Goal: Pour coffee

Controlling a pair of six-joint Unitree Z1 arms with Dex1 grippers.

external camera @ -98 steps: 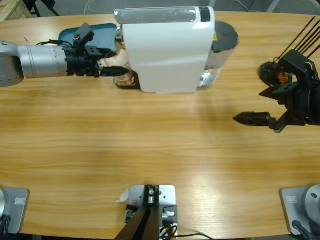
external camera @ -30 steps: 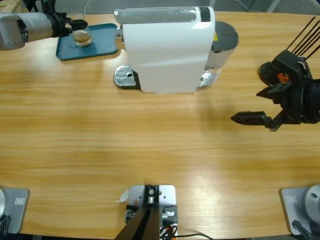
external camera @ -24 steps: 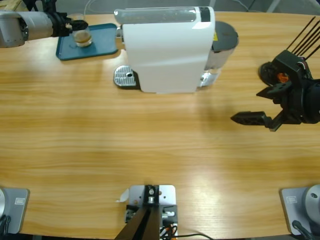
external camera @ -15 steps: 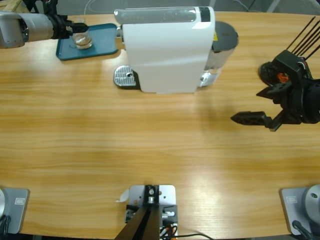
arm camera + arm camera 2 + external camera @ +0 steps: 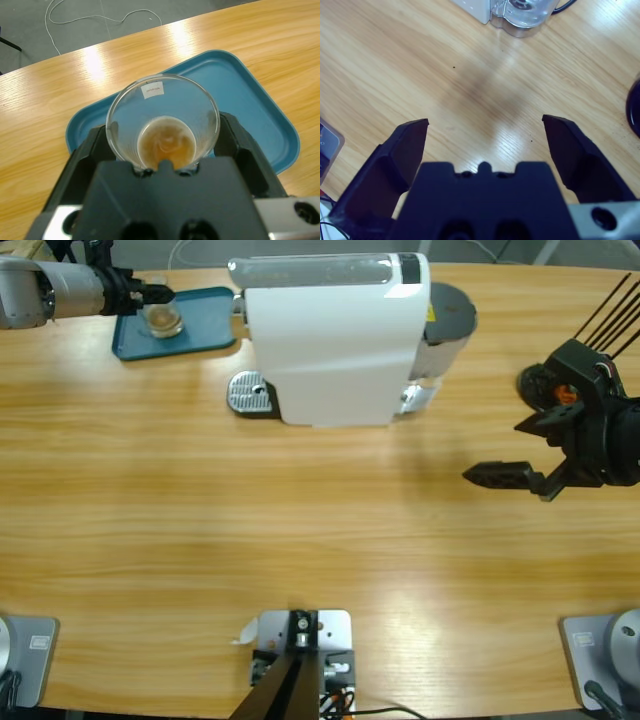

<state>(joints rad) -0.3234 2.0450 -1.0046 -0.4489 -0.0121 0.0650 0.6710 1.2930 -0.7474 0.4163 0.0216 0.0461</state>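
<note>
Glass point(image 5: 162, 127): white label point(image 5: 152, 89), unreadable.

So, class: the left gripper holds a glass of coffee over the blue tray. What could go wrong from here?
1. The glass could tip as the left gripper lets go, spilling the coffee on the tray.
2. Pulling back, a jaw might catch the glass and drag it across the tray.
</note>
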